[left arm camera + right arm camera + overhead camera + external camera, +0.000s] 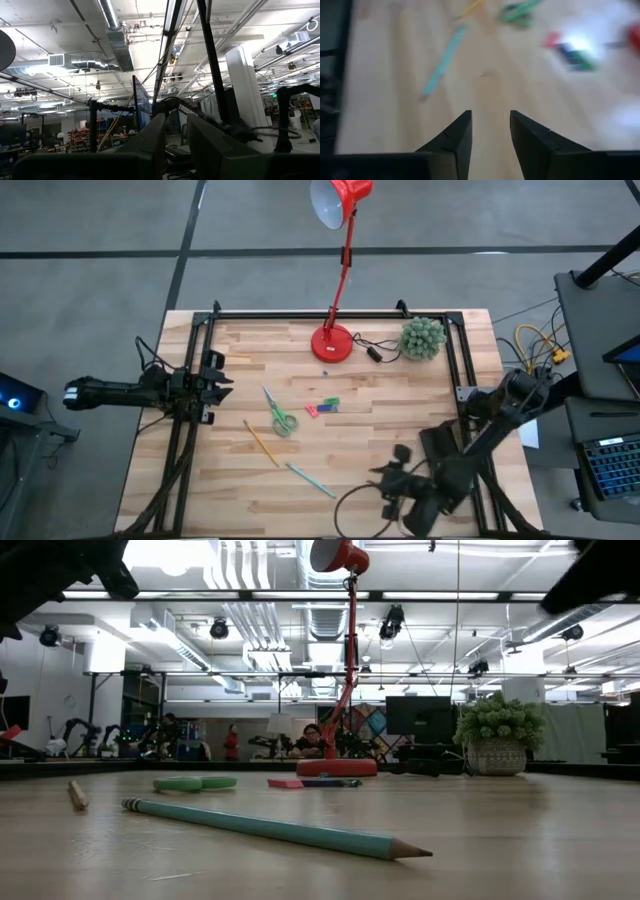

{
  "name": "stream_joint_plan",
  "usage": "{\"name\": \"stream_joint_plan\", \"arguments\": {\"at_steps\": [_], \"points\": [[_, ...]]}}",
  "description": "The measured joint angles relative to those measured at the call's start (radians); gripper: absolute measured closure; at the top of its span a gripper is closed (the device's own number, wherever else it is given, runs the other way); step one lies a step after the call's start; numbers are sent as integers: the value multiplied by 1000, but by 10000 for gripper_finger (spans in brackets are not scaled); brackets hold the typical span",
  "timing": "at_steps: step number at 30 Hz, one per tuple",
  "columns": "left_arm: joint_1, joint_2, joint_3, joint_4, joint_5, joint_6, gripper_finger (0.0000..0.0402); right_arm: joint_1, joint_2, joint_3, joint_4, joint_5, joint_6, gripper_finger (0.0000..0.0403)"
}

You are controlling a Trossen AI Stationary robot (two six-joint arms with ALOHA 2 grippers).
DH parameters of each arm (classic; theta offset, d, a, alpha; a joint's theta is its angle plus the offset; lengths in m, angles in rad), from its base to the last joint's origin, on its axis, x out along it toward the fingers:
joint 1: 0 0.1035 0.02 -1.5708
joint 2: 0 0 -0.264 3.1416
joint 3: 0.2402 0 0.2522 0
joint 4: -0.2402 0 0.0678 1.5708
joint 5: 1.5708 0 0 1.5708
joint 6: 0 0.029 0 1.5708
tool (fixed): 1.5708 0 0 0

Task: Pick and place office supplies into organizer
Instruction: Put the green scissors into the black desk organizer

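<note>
Two dark, jointed arms — black cables trailing off them — each ending in blunt, wedge-shaped black fingers [457, 142].

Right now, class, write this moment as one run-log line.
left gripper: waiting at table's left edge | right gripper: open, empty, above bare wood near thin teal pencil | green-handled scissors: untouched

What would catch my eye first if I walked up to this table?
Probably the red desk lamp standing at the table's far edge, with the fuzzy green plant beside it. Next, the small supplies scattered mid-table: green-handled scissors, a yellow pencil and a teal pencil. The right gripper hovers near the front edge, jaws apart and empty, while the left gripper waits at the left side.
</note>
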Motion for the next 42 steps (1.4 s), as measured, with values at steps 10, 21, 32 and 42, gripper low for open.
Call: {"name": "stream_joint_plan", "arguments": {"at_steps": [10,21,32,42], "points": [[0,1,0,0,0,0,336,-233,-15,-296,897,-338,-616,308],[0,6,0,-2,0,-1,336,-478,-109,-422,1259,-669,-1078,329],[0,61,0,-13,0,-3,336,-669,-642,-784,1246,-703,-1122,344],[0,166,0,2,0,-4,336,-666,-1030,-915,1249,-632,-1340,344]]}}
